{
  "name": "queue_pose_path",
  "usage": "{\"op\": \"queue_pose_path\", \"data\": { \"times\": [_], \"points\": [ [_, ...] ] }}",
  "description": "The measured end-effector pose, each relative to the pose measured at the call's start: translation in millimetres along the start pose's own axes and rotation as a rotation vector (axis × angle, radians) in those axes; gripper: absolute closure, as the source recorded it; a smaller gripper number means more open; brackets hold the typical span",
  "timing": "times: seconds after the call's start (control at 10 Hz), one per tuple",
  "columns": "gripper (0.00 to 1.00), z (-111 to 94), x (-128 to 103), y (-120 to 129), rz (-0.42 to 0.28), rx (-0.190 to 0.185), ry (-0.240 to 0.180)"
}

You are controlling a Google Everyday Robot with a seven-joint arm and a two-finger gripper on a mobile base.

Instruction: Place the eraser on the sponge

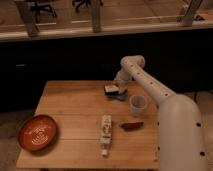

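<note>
In the camera view, the robot's pale arm (152, 90) rises from 4 o'clock of the table (75, 102), bends at its elbow beyond the far edge, and comes down so that the hand (116, 84) hangs at about 1 o'clock from the table's middle. Right beneath it lies the eraser (112, 89), a small flat block with a pale top and a dark rim. The blue sponge (119, 97) shows just at 5 o'clock of the eraser, touching it. The eraser seems to rest on the sponge's far part, though the overlap is too small to be sure.

The hand is narrow, but whether it is clamped on the eraser cannot be told. The scene fits either an eraser being set down in its hold or one already let go.

The eraser looks light and stiff, best taken across its narrow width by the dark rim and kept level. The sponge looks soft and rounded, so it would likely give and let a flat block tip or slide unless the block sits centred.

A pale cup (138, 105) stands at 4 o'clock of the sponge. A reddish-brown object (131, 126), a long white bar (105, 132) and a red bowl (38, 132) lie nearer the front.
</note>
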Motion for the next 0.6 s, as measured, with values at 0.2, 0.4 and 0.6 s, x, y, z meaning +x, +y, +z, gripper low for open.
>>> {"op": "queue_pose_path", "data": {
  "times": [0.2, 0.4, 0.6],
  "points": [
    [1.0, 4.1, 2.8, 0.2, 0.003, -0.004, -0.003],
    [1.0, 9.4, 3.6, -2.3, -0.003, -0.009, -0.009],
    [0.93, 11.4, 5.8, -2.8, -0.008, -0.012, -0.024]
  ]
}}
